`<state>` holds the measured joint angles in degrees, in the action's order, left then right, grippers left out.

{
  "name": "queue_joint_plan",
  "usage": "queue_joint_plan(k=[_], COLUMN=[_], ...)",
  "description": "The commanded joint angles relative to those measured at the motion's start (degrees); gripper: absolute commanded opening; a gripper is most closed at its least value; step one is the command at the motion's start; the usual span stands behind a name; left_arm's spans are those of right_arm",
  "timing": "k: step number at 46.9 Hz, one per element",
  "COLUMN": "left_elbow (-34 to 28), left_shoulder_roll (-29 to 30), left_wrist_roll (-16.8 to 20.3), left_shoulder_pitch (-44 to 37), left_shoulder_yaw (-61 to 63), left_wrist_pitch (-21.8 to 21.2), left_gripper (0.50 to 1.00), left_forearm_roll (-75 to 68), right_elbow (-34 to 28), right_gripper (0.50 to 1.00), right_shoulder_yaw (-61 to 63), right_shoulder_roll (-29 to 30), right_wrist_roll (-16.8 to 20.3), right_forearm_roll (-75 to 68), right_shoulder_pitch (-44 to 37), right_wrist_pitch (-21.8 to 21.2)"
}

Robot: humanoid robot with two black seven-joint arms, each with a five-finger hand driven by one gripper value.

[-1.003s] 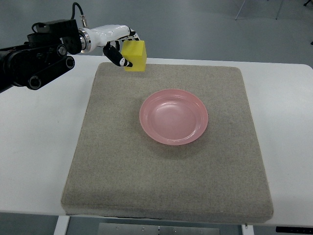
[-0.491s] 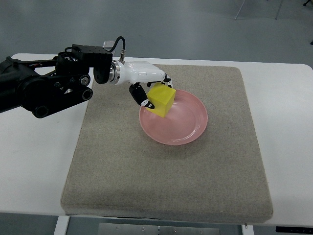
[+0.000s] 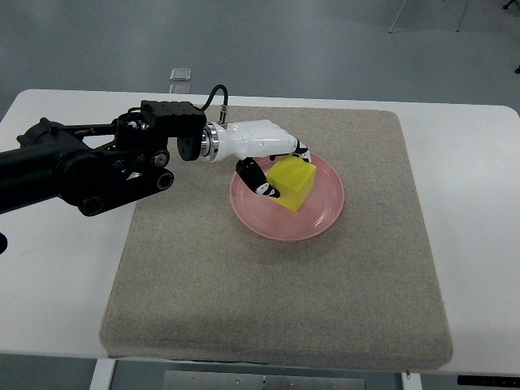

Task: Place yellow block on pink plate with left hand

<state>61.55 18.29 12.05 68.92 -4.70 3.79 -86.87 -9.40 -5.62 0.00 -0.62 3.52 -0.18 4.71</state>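
The left hand (image 3: 272, 166) reached in from nine o'clock and hung over the pink plate (image 3: 323, 218), its fingers closed around the yellow block (image 3: 293, 183); the dark-tipped thumb showed pressed against the block's near left face, while the other fingers wrapped behind at twelve o'clock. The block sat over the plate's bowl, a little toward one o'clock of its centre, tilted so that one corner pointed down. Whether that lower corner already touched the plate could not be told from above. The plate lay slightly toward one o'clock of the middle of the grey mat (image 3: 203, 284), which covered most of the white table (image 3: 49, 268). The right arm was nowhere in the picture. The step in hand looked like the release, with the carry seemingly finished. To do it well, the hand would best level the block first, so a flat face met the plate rather than a corner, and bring it down until it rested on the bowl's floor before letting go. A block dropped tilted might tumble toward the sloped rim at nine o'clock and roll out onto the mat. Opening the thumb and fingers together, then lifting straight up before drawing back toward nine o'clock, should keep the fingertips from dragging the block or nudging the light plate.
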Motion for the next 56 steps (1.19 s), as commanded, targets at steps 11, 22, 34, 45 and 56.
queue_joint_plan(k=[11,22,34,45,56], left_elbow=[0.1,0.8,-0.8,-8.4,-15.9], left_shoulder_roll=[0.5,3.9,8.7,9.7,9.8], left_wrist_roll=[0.1,0.2,0.2,0.1,0.1], left_shoulder_pitch=[-0.5,-0.3,0.3,-0.5,-0.7], left_shoulder_yaw=[0.0,-2.6,-6.2,-12.2,-12.2], left_wrist_pitch=[-0.3,-0.3,0.3,-0.4,-0.3], left_gripper=[0.962,0.966,0.996,0.996,0.996], left_forearm_roll=[0.4,3.8,19.5,31.0,43.2], right_elbow=[0.0,0.0,0.0,-0.1,0.0], right_gripper=[0.924,0.924,0.924,0.924,0.924], right_shoulder_yaw=[0.0,0.0,0.0,0.0,0.0], right_shoulder_roll=[0.0,0.0,0.0,0.0,0.0], right_wrist_roll=[0.0,0.0,0.0,0.0,0.0], right_forearm_roll=[0.0,0.0,0.0,0.0,0.0], right_shoulder_pitch=[0.0,0.0,0.0,0.0,0.0], right_wrist_pitch=[0.0,0.0,0.0,0.0,0.0])
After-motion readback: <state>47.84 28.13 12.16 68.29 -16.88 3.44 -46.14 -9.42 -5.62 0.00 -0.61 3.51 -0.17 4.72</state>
